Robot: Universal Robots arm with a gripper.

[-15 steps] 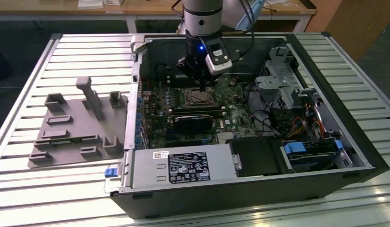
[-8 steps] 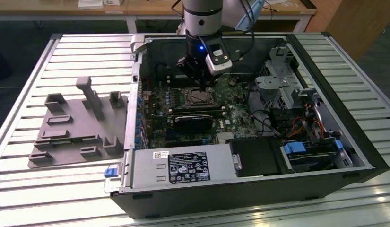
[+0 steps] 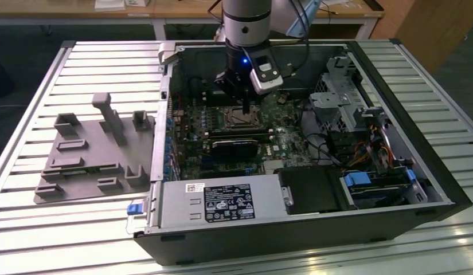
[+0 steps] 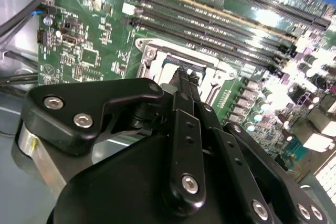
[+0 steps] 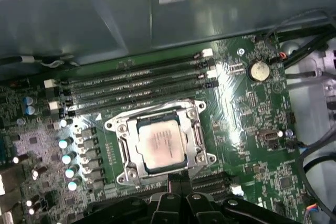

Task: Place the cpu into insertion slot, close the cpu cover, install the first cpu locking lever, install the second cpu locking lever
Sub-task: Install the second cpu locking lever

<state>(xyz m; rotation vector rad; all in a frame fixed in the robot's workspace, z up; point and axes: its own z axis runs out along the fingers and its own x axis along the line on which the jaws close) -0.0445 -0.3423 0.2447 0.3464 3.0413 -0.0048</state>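
Exterior view overlooks the case; both wrist views closely share the insertion slot (image 5: 160, 145).

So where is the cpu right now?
The cpu sits in the insertion slot on the green board, framed by the cpu cover, beside the long memory slots; the gripper is just above it.

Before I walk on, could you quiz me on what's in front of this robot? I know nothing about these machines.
1. Fill the gap: on the slatted metal table, the grey plastic tray lies to the exterior view's ____ of the black computer case.
2. True or false: the silver-grey square cpu sits in its socket on the green circuit board.
3. The gripper hangs nearest to: A) the tray, B) the cpu, C) the bare table.

Key: 1 left; 2 true; 3 B.
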